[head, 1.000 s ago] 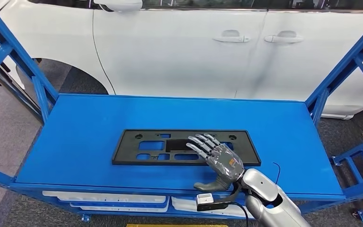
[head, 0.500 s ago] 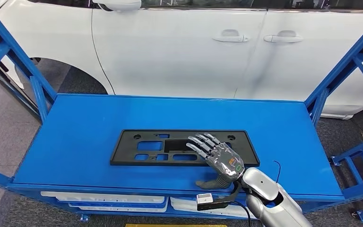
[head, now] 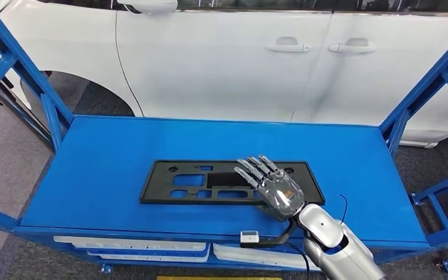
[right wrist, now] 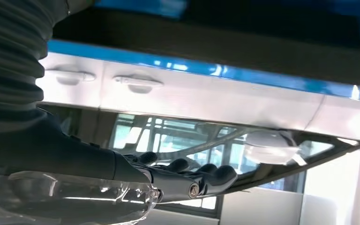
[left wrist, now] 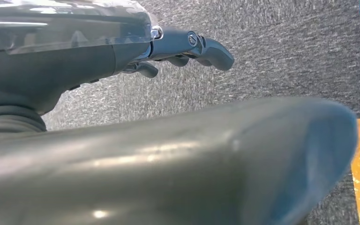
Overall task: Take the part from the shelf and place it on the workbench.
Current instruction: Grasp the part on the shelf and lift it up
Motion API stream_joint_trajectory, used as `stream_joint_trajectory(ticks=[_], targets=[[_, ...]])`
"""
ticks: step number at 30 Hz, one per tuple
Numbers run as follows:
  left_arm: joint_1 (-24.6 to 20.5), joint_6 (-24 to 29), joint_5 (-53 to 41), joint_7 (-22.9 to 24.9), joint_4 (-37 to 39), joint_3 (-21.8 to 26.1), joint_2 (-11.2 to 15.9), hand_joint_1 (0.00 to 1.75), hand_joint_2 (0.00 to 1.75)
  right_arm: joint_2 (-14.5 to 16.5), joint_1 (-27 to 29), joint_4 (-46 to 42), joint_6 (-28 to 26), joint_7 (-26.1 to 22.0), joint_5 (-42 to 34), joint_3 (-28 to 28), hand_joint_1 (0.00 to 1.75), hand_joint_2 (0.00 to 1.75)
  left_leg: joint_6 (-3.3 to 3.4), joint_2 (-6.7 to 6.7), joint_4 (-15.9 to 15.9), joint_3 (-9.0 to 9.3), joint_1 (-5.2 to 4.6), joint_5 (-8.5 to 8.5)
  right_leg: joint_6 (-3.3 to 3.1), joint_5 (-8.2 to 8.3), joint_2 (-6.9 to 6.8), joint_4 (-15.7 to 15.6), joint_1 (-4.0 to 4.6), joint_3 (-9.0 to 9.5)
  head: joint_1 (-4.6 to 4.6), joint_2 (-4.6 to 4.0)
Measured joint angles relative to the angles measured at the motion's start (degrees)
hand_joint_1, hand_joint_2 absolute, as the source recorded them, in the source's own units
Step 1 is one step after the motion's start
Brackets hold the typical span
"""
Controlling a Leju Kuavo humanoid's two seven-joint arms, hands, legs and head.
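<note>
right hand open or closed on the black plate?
Open. In the head view the right hand lies over the flat black plastic plate on the blue shelf top with fingers extended and spread, not curled round any edge.

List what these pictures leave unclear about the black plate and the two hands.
- Head view: the right hand lies over the flat black plastic plate, hiding part of its near edge, right of the middle; contact cannot be judged.
- Head view: white parts on the lower shelf are cut off by the blue top's front edge.
- Left wrist view: much of the view is hidden by the left hand's blurred dark thumb.
</note>
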Motion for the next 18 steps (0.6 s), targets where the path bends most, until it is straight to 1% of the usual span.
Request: stream_joint_trajectory(ticks=[2, 3, 4, 5, 6, 7, 8, 9, 10, 11, 12, 13, 14, 15, 17, 18], targets=[[0.0, 0.0, 0.03, 0.0, 0.0, 0.0, -0.04, 0.0, 0.0, 0.07, -0.18, 0.44, 0.0, 1.33, 1.79, -0.01, 0.0, 1.75, -0.62, 0.03, 0.16, -0.02, 0.05, -0.23, -0.58, 0.15, 0.02, -0.4, -0.16, 0.07, 0.0, 0.0], [-0.01, 0.02, 0.05, 0.0, 0.0, 0.0, -0.06, 0.0, 0.0, 0.15, -0.33, 0.67, 0.01, 1.82, 2.48, -0.01, 0.0, 1.75, -0.9, 0.05, 1.1, -0.38, 0.05, -0.95, -0.91, 0.26, -0.04, -0.65, -0.32, 0.23, 0.0, 0.0], [-0.02, 0.03, 0.1, 0.0, 0.0, 0.0, -0.07, 0.0, 0.0, 0.23, -0.55, 0.96, 0.02, 2.19, 2.98, 0.0, 0.0, 1.75, -1.15, 0.06, 3.21, -1.28, 0.06, -2.27, -1.2, 0.35, -0.12, -0.89, -0.48, 0.38, -0.01, 0.0], [0.0, 0.04, 0.14, 0.0, 0.0, 0.0, -0.07, 0.0, 0.0, 0.33, -0.81, 1.35, 0.05, 2.49, 3.38, 0.01, 0.0, 1.75, -1.35, 0.08, 6.55, -2.8, 0.16, -4.11, -1.39, 0.37, -0.2, -0.98, -0.52, 0.47, -0.01, 0.0], [0.04, 0.06, 0.19, 0.01, 0.0, 0.0, -0.07, 0.0, 0.0, 0.4, -1.09, 1.77, 0.08, 2.78, 3.72, 0.02, 0.0, 1.75, -1.52, 0.09, 10.57, -4.68, 0.22, -6.05, -1.53, 0.33, -0.23, -0.96, -0.52, 0.47, -0.01, 0.0], [0.09, 0.07, 0.24, 0.01, 0.0, 0.01, -0.07, 0.0, 0.0, 0.44, -1.31, 2.24, 0.11, 3.11, 4.08, 0.04, 0.0, 1.75, -1.67, 0.09, 14.26, -6.45, 0.3, -7.44, -1.59, 0.29, -0.25, -0.92, -0.49, 0.44, -0.01, 0.0], [0.14, 0.07, 0.29, 0.02, 0.0, 0.01, -0.07, 0.0, 0.0, 0.51, -1.51, 2.67, 0.13, 3.41, 4.45, 0.07, 0.0, 1.75, -1.78, 0.09, 16.5, -7.57, 0.37, -7.88, -1.62, 0.25, -0.26, -0.84, -0.48, 0.43, -0.01, 0.0], [0.17, 0.08, 0.35, 0.02, 0.0, 0.02, -0.07, 0.0, 0.0, 0.61, -1.7, 3.07, 0.15, 3.69, 4.74, 0.1, 0.0, 1.75, -1.84, 0.1, 16.63, -7.72, 0.43, -7.19, -1.59, 0.18, -0.24, -0.74, -0.49, 0.44, -0.01, 0.0], [0.16, 0.08, 0.42, 0.02, 0.0, 0.02, -0.07, 0.0, 0.0, 0.69, -1.92, 3.44, 0.2, 3.89, 4.93, 0.13, 0.0, 1.75, -1.85, 0.11, 14.39, -6.74, 0.49, -5.45, -1.5, 0.08, -0.2, -0.6, -0.52, 0.48, -0.01, 0.0], [0.13, 0.08, 0.49, 0.02, 0.0, 0.02, -0.07, 0.0, 0.0, 0.79, -2.2, 3.79, 0.31, 4.01, 5.03, 0.15, 0.0, 1.75, -1.81, 0.12, 10.49, -4.96, 0.55, -3.19, -1.35, -0.08, -0.16, -0.41, -0.55, 0.54, -0.01, 0.0], [0.1, 0.08, 0.55, 0.02, 0.0, 0.02, -0.07, 0.0, 0.0, 0.86, -2.5, 4.14, 0.47, 4.11, 5.06, 0.17, 0.0, 1.75, -1.72, 0.12, 6.47, -3.08, 0.51, -1.51, -1.12, -0.27, -0.1, -0.17, -0.46, 0.54, -0.01, 0.0], [0.06, 0.08, 0.61, 0.01, 0.0, 0.02, -0.07, 0.0, 0.0, 0.91, -2.81, 4.45, 0.75, 4.17, 5.06, 0.18, 0.0, 1.75, -1.49, 0.11, 3.27, -1.59, 0.48, -0.39, -0.86, -0.42, -0.05, 0.06, -0.36, 0.48, -0.01, 0.0], [0.05, 0.08, 0.64, 0.01, 0.0, 0.01, -0.07, 0.0, 0.0, 0.95, -3.06, 4.75, 1.02, 4.21, 5.06, 0.21, 0.0, 1.75, -1.23, 0.08, 1.48, -0.82, 0.44, -0.03, -0.59, -0.5, -0.01, 0.22, -0.24, 0.37, 0.0, 0.0], [0.07, 0.08, 0.67, 0.0, 0.0, 0.02, -0.07, 0.0, 0.0, 0.96, -3.25, 5.03, 1.3, 4.25, 5.07, 0.25, 0.0, 1.75, -0.92, 0.03, 0.99, -0.66, 0.34, -0.21, -0.31, -0.49, 0.02, 0.28, -0.15, 0.26, 0.0, 0.0], [0.13, 0.08, 0.71, -0.01, 0.0, 0.04, -0.07, 0.0, 0.0, 1.02, -3.55, 5.54, 1.9, 4.2, 5.08, 0.41, 0.0, 1.75, -0.16, 0.0, 0.66, -0.69, 0.38, 0.03, 0.26, -0.52, 0.0, 0.29, -0.27, 0.18, -0.01, 0.0], [0.11, 0.08, 0.73, -0.04, 0.0, 0.06, -0.06, 0.0, 0.0, 1.04, -3.72, 5.77, 2.21, 4.12, 5.08, 0.52, 0.0, 1.75, 0.21, 0.0, 0.44, -0.62, 0.43, 0.2, 0.54, -1.06, -0.03, 0.9, -0.36, -0.05, -0.01, 0.0]])
